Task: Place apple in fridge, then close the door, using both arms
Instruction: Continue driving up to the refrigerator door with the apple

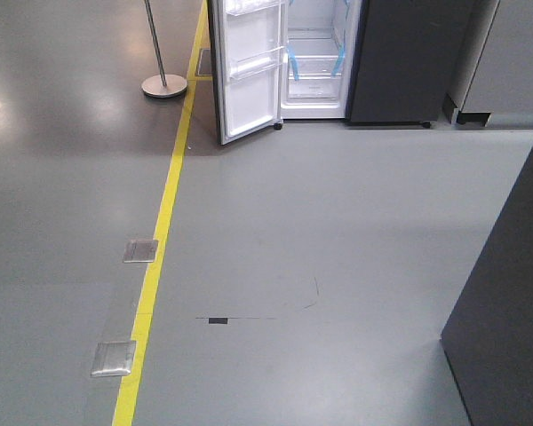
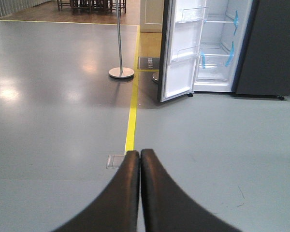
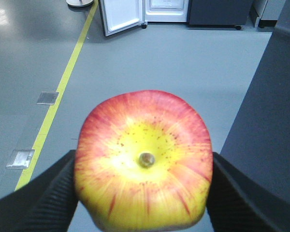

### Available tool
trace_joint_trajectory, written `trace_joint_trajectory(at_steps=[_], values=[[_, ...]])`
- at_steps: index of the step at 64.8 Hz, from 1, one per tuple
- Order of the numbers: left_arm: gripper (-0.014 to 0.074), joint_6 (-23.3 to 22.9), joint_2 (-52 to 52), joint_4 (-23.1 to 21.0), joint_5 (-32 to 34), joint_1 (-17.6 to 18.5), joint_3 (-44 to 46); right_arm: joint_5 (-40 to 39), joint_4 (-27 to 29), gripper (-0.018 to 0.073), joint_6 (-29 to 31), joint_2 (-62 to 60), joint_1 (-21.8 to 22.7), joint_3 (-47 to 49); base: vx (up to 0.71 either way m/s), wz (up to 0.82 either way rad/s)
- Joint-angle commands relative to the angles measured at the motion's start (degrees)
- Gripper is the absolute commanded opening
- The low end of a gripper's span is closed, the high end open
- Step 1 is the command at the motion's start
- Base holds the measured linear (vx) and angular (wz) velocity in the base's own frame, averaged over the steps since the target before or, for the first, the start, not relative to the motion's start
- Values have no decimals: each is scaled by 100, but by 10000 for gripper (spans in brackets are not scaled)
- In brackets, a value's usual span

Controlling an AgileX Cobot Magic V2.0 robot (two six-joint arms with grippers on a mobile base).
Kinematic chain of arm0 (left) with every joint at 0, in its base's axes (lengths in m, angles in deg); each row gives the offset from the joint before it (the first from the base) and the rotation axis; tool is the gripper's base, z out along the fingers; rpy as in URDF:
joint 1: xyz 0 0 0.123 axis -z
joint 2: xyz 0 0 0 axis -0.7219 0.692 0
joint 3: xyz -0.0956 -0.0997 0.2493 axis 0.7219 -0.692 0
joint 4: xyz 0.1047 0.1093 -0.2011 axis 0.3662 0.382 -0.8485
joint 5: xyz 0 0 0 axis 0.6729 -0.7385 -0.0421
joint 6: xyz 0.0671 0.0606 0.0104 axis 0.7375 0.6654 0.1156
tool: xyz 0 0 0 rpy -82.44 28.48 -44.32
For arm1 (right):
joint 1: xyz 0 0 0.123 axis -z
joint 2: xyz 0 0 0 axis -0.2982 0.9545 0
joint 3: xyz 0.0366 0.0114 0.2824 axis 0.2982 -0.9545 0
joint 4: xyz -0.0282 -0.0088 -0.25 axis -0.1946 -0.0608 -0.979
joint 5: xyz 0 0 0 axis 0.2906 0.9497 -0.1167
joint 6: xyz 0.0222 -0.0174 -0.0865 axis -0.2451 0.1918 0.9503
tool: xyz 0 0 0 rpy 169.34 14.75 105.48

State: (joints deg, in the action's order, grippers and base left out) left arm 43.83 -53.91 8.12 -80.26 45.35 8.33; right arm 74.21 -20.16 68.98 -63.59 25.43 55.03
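Note:
The red-and-yellow apple [image 3: 144,159] fills the right wrist view, stem end toward the camera. My right gripper [image 3: 144,166] is shut on it, one ribbed black finger [image 3: 50,195] pressing each side. My left gripper [image 2: 140,154] is shut with nothing in it, its fingertips touching above the floor. The fridge [image 1: 315,62] stands far ahead across the floor, its white inside and blue-taped shelves exposed. Its door [image 1: 249,75] is swung wide open to the left, white lining and clear bins facing me. Fridge [image 2: 215,53] and door [image 2: 181,53] also show in the left wrist view. Neither gripper appears in the front view.
A yellow floor line [image 1: 160,240] runs toward the fridge's left side. A post on a round base [image 1: 164,85] stands left of the door. Two metal floor plates [image 1: 140,251] lie by the line. A dark grey cabinet [image 1: 506,311] rises close on the right.

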Motion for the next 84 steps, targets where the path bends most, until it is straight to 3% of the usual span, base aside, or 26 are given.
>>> trace_joint_trajectory(at_steps=[1,84], values=[[-6,-35,-76,-23,447,45,-119,-423,79,125,18,31,22,156,14,4],[-6,-35,-76,-23,447,45,-119,-417,79,125,18,31,22,156,16,4]])
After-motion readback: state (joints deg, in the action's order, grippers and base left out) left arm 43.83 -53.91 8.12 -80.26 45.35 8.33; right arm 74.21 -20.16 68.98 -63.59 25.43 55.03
